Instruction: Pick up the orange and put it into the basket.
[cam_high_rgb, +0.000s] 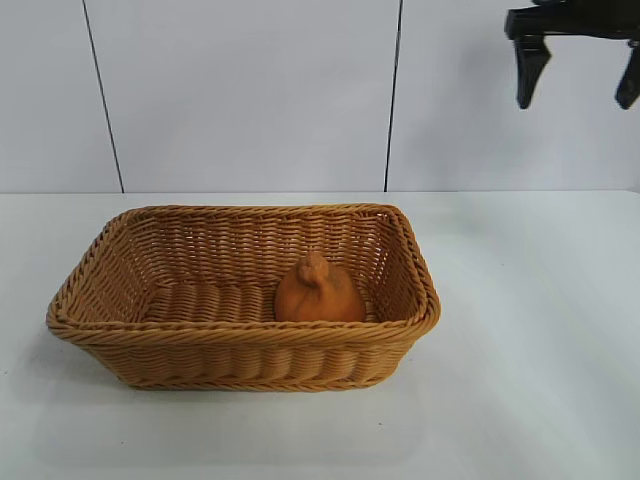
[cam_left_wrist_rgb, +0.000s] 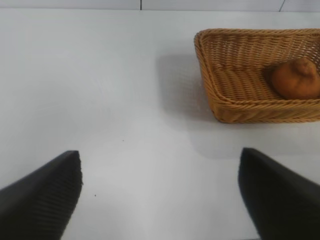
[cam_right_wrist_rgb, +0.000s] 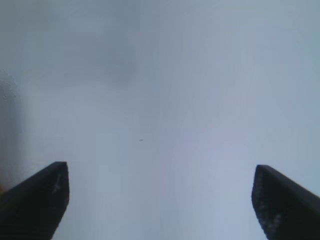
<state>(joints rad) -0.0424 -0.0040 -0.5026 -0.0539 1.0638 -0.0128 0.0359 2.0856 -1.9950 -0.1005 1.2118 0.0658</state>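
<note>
Since the orange (cam_high_rgb: 318, 291) already sat in the basket (cam_high_rgb: 120, 335), low and well left of the empty, wide-open right claw (cam_high_rgb: 580, 72), clearing off high seemed wisest, the open left claw (cam_left_wrist_rgb: 159, 195) idle above the table (cam_left_wrist_rgb: 100, 100).

The right claw (cam_high_rgb: 580, 72) is matte black, with two tapered, wedge-shaped fingers hanging from a black crossbar. The left claw (cam_left_wrist_rgb: 160, 195) has the same black fingers (cam_left_wrist_rgb: 40, 200), their inner faces finely ribbed.
</note>
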